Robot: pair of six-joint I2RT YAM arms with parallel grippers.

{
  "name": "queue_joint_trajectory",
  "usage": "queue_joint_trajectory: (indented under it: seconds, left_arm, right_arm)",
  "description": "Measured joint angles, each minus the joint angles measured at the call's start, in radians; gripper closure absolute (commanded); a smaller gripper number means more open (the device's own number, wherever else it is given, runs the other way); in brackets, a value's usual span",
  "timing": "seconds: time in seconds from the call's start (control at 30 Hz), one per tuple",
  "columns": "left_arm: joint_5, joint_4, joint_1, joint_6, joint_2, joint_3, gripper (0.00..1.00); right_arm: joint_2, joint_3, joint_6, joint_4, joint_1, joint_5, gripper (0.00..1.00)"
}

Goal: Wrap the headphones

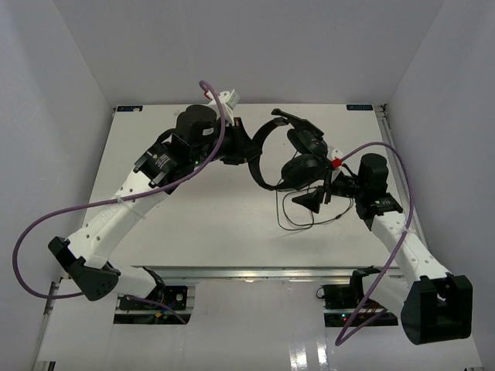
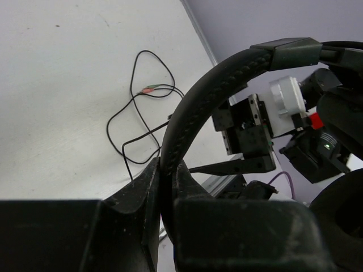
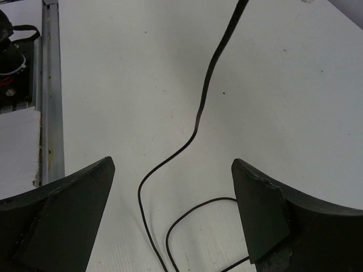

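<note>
The black headphones hang in the air above the table's middle right, held by the headband. My left gripper is shut on the headband, which arches up to the right in the left wrist view. Its thin black cable hangs from the earcups and lies in loops on the table; the loops also show in the left wrist view. My right gripper is open and empty just below the earcups. In the right wrist view the cable runs between the open fingers.
The table has a metal rail along its front edge. White walls close in the back and both sides. Purple arm cables loop beside each arm.
</note>
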Motion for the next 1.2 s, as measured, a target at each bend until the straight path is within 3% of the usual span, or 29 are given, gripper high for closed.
queue_joint_trajectory:
  seconds: [0.23,0.5,0.7,1.0,1.2]
  left_arm:
    - [-0.008,-0.017,-0.039,-0.015,0.011,0.034,1.0]
    - [-0.006,-0.019,-0.052,-0.034,0.005,0.036,1.0]
    - [-0.007,-0.019,-0.055,-0.044,-0.03,0.036,1.0]
    - [-0.007,-0.007,-0.055,-0.06,-0.106,0.036,1.0]
    - [-0.035,-0.007,-0.056,-0.062,-0.124,0.052,1.0]
  right_arm:
    - [0.086,0.008,0.024,0.142,0.049,-0.053,0.09]
    - [0.203,0.019,0.103,0.277,0.109,-0.02,0.0]
    - [0.284,0.063,0.136,0.299,0.184,-0.045,0.0]
    - [0.318,0.011,0.145,0.381,0.274,-0.076,0.27]
    - [0.342,-0.041,0.122,0.383,0.343,-0.119,0.36]
